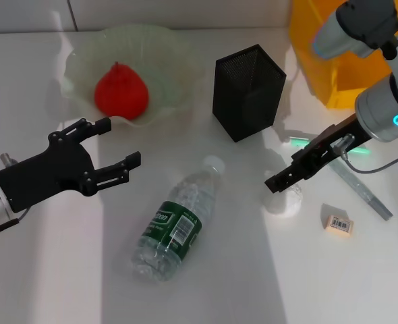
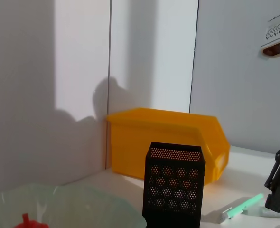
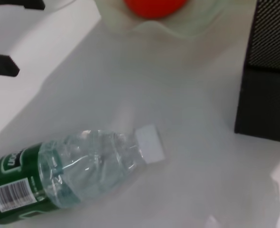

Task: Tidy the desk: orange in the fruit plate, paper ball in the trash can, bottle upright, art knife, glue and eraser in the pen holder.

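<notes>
Bottle (image 1: 174, 229) is lying on its side on the white worktop (image 1: 44, 270), its white cap (image 1: 212, 164) pointing toward the pen holder (image 1: 247, 91) and its green label facing up near the middle of its body. Pen holder, a black mesh box, is standing upright just beyond the cap, with nothing showing above its rim. Left of it the pale green fruit plate (image 1: 165, 54) is holding a red-orange fruit (image 1: 121, 91). Behind the pen holder, at the far right corner, a yellow bin (image 1: 334, 74) is sitting against the wall. Right end effector (image 1: 274, 183) is hanging low over the worktop between the bottle's cap and the eraser (image 1: 338, 224); whether its fingers are spread or pressed together I cannot tell, since they are showing only as one dark tip. Beside its tip a crumpled translucent paper ball (image 1: 285, 200) is resting on the worktop. Under and behind that arm a green-capped stick (image 2: 242, 207) and a long grey art knife (image 1: 362, 190) are lying flat, the eraser sitting just beside the knife's near end. Left end effector (image 1: 115, 145) is hovering left of the bottle, below the fruit plate, its black fingers (image 1: 94, 125) spread wide and holding nothing.
</notes>
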`<state>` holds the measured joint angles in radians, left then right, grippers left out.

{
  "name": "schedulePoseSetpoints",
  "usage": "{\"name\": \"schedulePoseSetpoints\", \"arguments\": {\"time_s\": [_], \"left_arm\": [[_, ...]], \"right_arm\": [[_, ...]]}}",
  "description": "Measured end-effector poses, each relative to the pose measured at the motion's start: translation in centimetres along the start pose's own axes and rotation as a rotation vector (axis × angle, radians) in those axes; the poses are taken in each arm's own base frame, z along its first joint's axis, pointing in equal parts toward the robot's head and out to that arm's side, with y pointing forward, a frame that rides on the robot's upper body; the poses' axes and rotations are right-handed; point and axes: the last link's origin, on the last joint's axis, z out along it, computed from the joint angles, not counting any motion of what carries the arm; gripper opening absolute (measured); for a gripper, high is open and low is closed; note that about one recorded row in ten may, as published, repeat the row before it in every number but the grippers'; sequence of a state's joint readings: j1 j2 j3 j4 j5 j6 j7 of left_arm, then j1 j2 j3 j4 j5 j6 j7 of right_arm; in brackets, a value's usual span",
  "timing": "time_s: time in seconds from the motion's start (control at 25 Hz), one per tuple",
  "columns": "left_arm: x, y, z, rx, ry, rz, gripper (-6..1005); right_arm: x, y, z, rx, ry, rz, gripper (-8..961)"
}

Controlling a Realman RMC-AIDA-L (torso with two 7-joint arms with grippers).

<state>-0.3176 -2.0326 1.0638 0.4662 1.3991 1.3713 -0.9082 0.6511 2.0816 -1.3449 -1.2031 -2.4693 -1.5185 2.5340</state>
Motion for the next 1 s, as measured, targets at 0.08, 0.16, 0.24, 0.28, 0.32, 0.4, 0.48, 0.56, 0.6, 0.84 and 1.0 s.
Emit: {"name": "schedulePoseSetpoints", "arguments": {"time_s": [0.08,0.16,0.24,0.28,0.32,0.4,0.48,0.56,0.6,0.84,1.0], "left_arm": [[0.0,0.0,0.1,0.001,-0.002,-0.001,875],[-0.1,0.0,0.1,0.002,-0.003,-0.001,875],[-0.1,0.1,0.0,0.004,-0.004,-0.003,874],[-0.2,0.1,0.0,0.005,-0.005,-0.003,874],[-0.2,0.1,0.0,0.007,-0.007,-0.004,874],[-0.3,0.1,-0.1,0.009,-0.008,-0.005,874],[-0.4,0.1,-0.1,0.01,-0.008,-0.006,874],[-0.4,0.2,-0.1,0.01,-0.009,-0.007,874],[-0.4,0.1,-0.1,0.011,-0.009,-0.007,874],[-0.5,0.1,-0.1,0.015,-0.015,-0.007,874],[-0.5,0.1,-0.1,0.016,-0.015,-0.008,874]], "right_arm": [[0.0,0.2,0.6,-0.01,0.024,-0.003,708],[0.0,0.3,1.1,-0.017,0.043,-0.002,703],[0.1,0.4,1.4,-0.016,0.062,-0.003,699],[0.2,0.4,1.6,-0.01,0.073,-0.006,697],[0.2,0.4,1.7,-0.007,0.077,-0.008,694],[0.3,0.5,1.9,-0.001,0.085,-0.013,690],[0.3,0.5,2.2,0.0,0.091,-0.014,686],[0.3,0.6,2.4,-0.002,0.101,-0.012,681],[0.3,0.6,2.5,-0.005,0.107,-0.01,679],[0.3,0.6,2.7,-0.012,0.119,-0.005,651],[-0.2,0.2,0.5,0.011,0.042,0.008,584]]}}
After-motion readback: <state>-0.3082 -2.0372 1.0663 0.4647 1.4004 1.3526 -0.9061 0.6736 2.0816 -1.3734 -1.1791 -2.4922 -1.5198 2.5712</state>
